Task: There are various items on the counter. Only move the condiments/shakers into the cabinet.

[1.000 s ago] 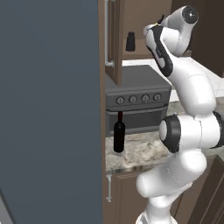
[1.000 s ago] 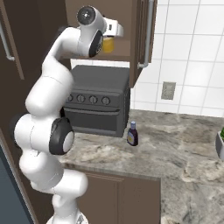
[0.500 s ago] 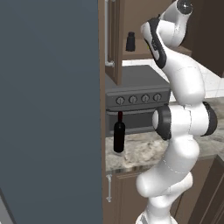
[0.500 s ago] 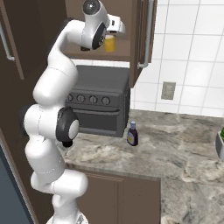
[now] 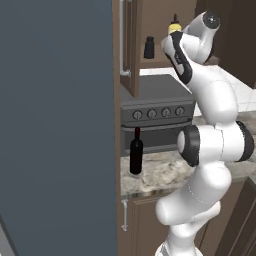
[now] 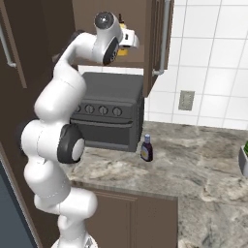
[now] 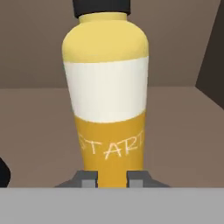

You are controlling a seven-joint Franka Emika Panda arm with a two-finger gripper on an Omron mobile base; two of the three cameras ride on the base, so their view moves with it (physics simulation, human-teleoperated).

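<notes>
The yellow squeeze bottle (image 7: 107,87) stands upright on the shelf of the open wall cabinet (image 7: 39,127), between my gripper's tips. The two tips sit on either side of the bottle's lower part, so the bottle is between the jaws. In the right base view the hand (image 6: 130,38) is up at the cabinet (image 6: 156,48) beside the yellow bottle (image 6: 122,47). The black shaker (image 5: 149,47) stands on the same shelf, left of the yellow bottle (image 5: 174,24). On the counter (image 6: 193,160) the blue-purple bottle (image 6: 146,148) stands alone.
A tall dark wine bottle (image 5: 136,152) stands on the counter (image 5: 160,172) in front of the black oven-like appliance (image 6: 109,116). The cabinet door with its silver bar handle (image 6: 164,36) hangs open. A tall grey panel (image 5: 55,125) fills the left. A plant pot (image 6: 243,160) sits far right.
The arm's upper links have swung upward while the hand stayed at the cabinet shelf. The yellow bottle is now between the jaws.
</notes>
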